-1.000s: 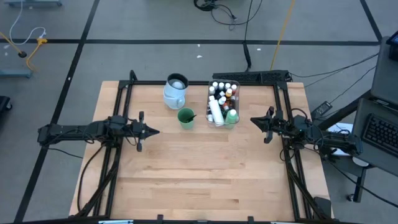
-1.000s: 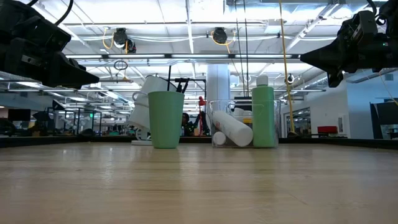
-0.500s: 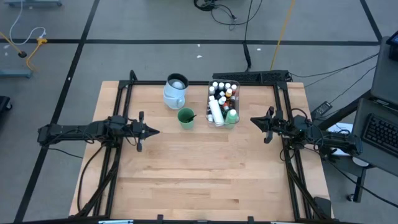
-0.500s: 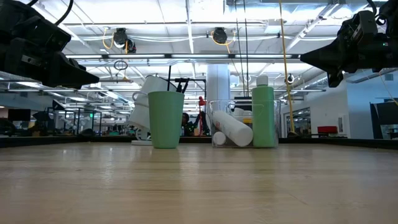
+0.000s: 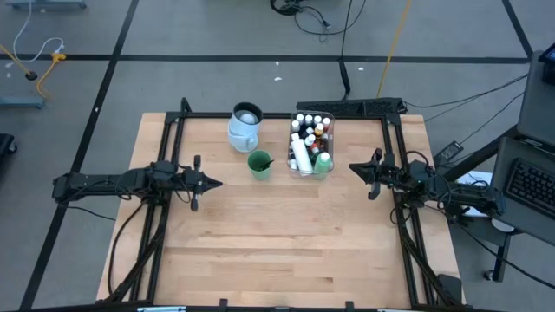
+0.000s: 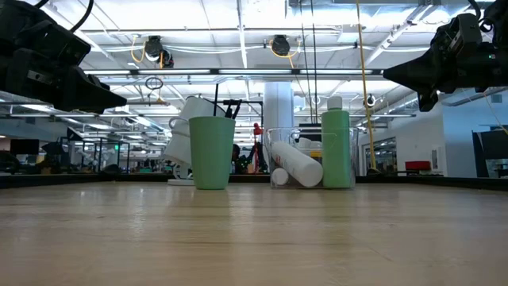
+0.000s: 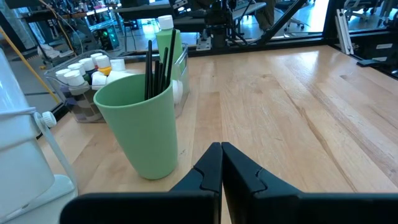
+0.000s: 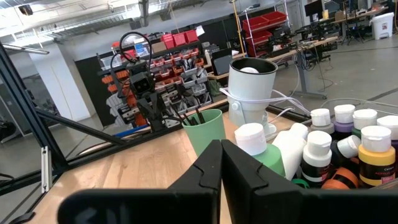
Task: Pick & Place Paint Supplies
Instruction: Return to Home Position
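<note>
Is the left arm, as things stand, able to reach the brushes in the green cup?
Probably yes. The left gripper hangs over the table, with the green cup just ahead of it and the brushes sticking up from its open top. Nothing lies between. It is shut, so it must open first.

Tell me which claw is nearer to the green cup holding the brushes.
Left. In the high view the left claw sits just to the left of the green cup. The right claw is farther off on the cup's other side, past the clear tub.
</note>
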